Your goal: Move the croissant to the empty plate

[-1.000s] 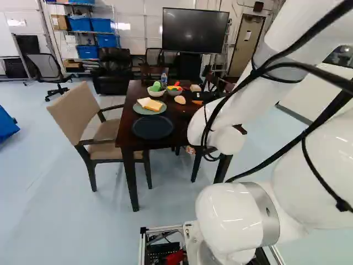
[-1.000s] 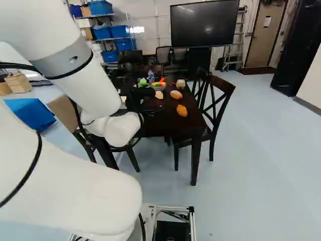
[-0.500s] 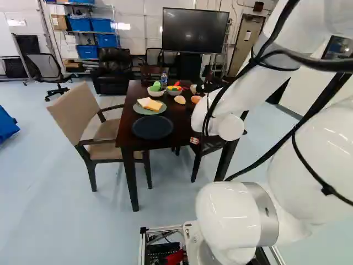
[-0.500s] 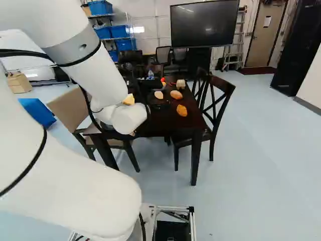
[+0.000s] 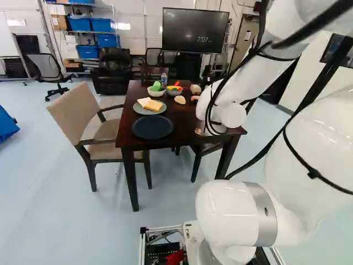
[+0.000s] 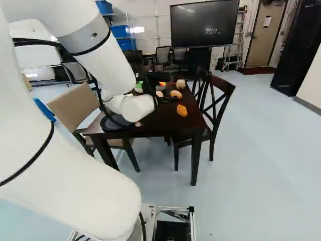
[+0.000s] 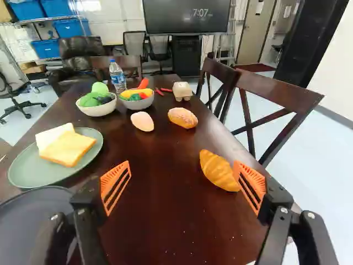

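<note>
The black two-fingered gripper (image 6: 169, 89) with orange pads stands wide apart, nothing between them. Ahead of it, close by the chair-side finger, the golden-brown croissant (image 7: 219, 170) lies on the dark wooden table (image 7: 165, 221); the round dark-grey plate (image 7: 22, 221) sits beside the opposite finger — bare. The right base view shows the croissant too; in the left base view the white arm (image 5: 237, 88) hides it. Compared with the earlier frame, the arm has swung, uncovering the dark-grey plate in the right base view — the croissant has not moved.

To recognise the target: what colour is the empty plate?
The empty plate is dark grey, shown best in the left base view.
</note>
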Robot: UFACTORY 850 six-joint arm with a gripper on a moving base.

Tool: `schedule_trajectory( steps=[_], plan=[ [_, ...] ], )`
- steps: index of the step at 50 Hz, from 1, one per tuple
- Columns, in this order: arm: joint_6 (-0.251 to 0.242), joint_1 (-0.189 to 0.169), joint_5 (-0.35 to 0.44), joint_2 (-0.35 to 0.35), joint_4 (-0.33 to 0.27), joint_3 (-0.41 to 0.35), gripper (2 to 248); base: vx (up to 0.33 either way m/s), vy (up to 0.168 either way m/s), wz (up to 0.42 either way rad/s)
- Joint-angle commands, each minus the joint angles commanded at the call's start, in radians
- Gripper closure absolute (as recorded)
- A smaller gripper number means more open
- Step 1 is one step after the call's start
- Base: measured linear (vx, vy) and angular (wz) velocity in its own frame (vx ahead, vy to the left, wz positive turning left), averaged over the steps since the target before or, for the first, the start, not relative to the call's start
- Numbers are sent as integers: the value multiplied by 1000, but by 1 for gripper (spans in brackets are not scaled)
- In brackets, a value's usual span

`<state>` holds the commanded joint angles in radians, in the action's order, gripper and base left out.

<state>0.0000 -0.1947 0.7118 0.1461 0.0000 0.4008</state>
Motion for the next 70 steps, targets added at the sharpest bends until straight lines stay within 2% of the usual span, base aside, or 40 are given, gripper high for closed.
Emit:
schedule_trajectory(
  steps=[24,36,70],
  plan=[
    [0,-53,-121,-67,-3,121,3,0,0,0],
    [0,-67,-199,-105,-13,186,3,0,0,0],
    [0,-97,-484,-213,-36,378,3,0,0,0]
  ],
)
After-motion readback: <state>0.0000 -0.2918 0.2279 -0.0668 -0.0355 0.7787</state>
